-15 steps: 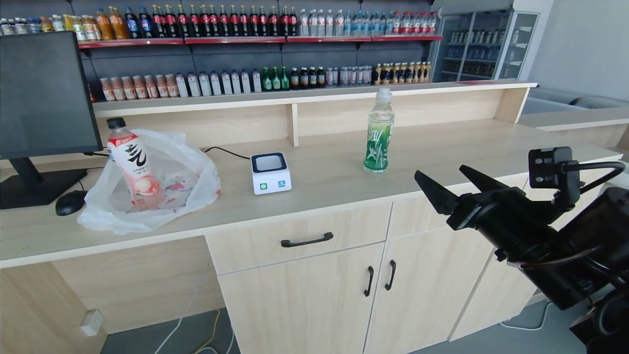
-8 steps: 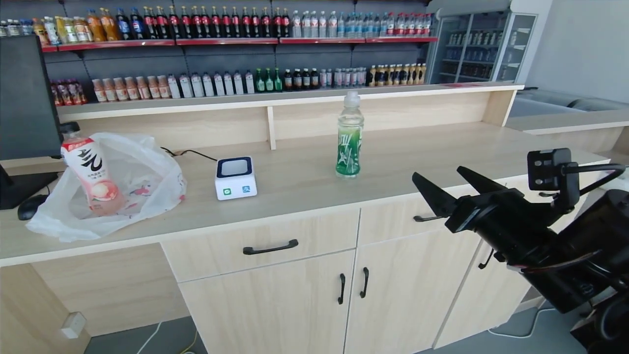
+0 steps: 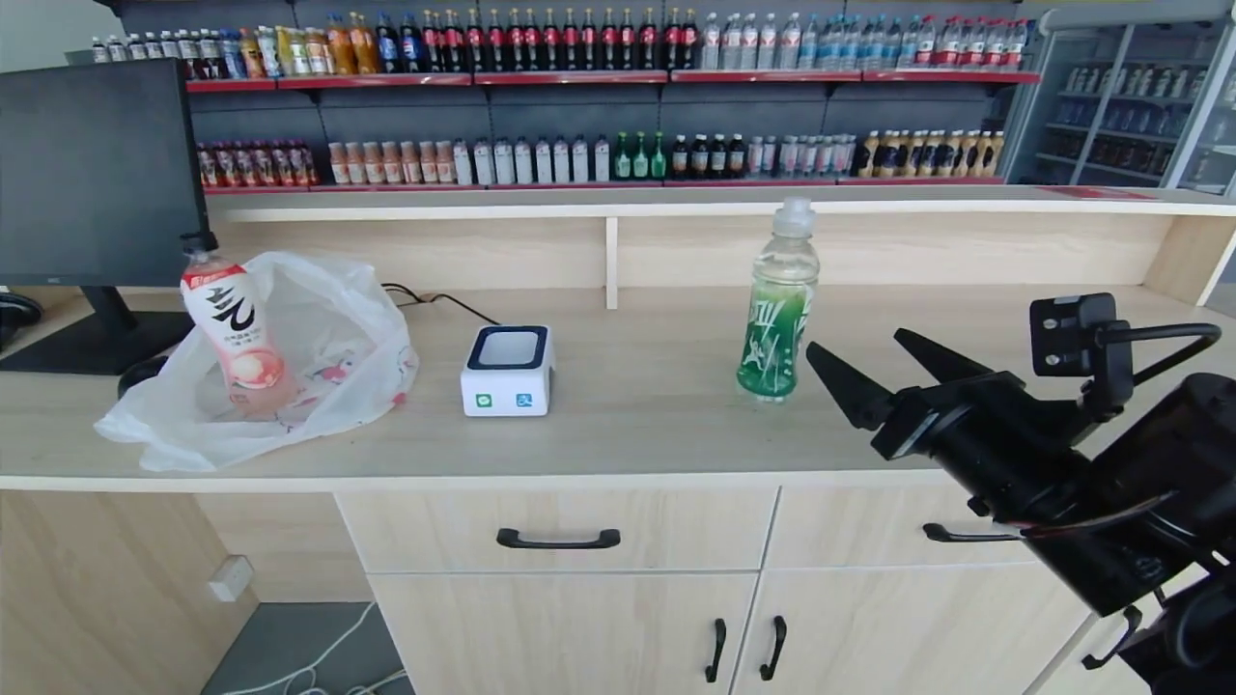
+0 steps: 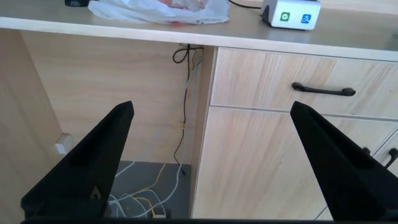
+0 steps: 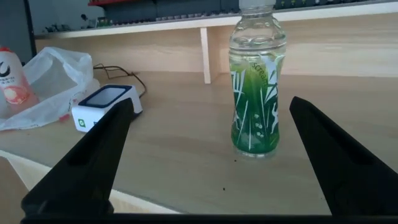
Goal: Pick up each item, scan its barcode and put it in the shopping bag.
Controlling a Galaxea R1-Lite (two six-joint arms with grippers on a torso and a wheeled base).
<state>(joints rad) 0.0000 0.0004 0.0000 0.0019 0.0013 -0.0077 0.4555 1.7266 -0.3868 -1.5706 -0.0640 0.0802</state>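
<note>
Right gripper: the black right gripper (image 3: 854, 340) is wide open and holds nothing. In the head view it is at about 4 o'clock from the green bottle, near it but apart, with both pointed fingers (image 5: 93, 162) directed at it.
Left gripper: the black left gripper (image 4: 211, 106) is also spread wide and empty. It faces the cabinet front, near the black drawer handle (image 4: 323, 91).
Green bottle: the green-labelled clear plastic bottle (image 3: 777, 309) with a white cap stands upright on the light wooden counter (image 3: 637, 434), at about 3 o'clock from the scanner and well apart from it.
Scanner: the small white cube scanner (image 3: 506, 372) with a dark-framed window on top sits mid-counter, with a black cable behind it.
Bag: the thin white plastic shopping bag (image 3: 357, 338) lies open at 9 o'clock from the scanner, just beside it.
Pink bottle: the pink-labelled bottle (image 3: 232, 328) with a black cap stands inside the bag, a little tilted.
Monitor: the dark flat monitor (image 3: 92, 174) is at 10 o'clock from the bag.
</note>
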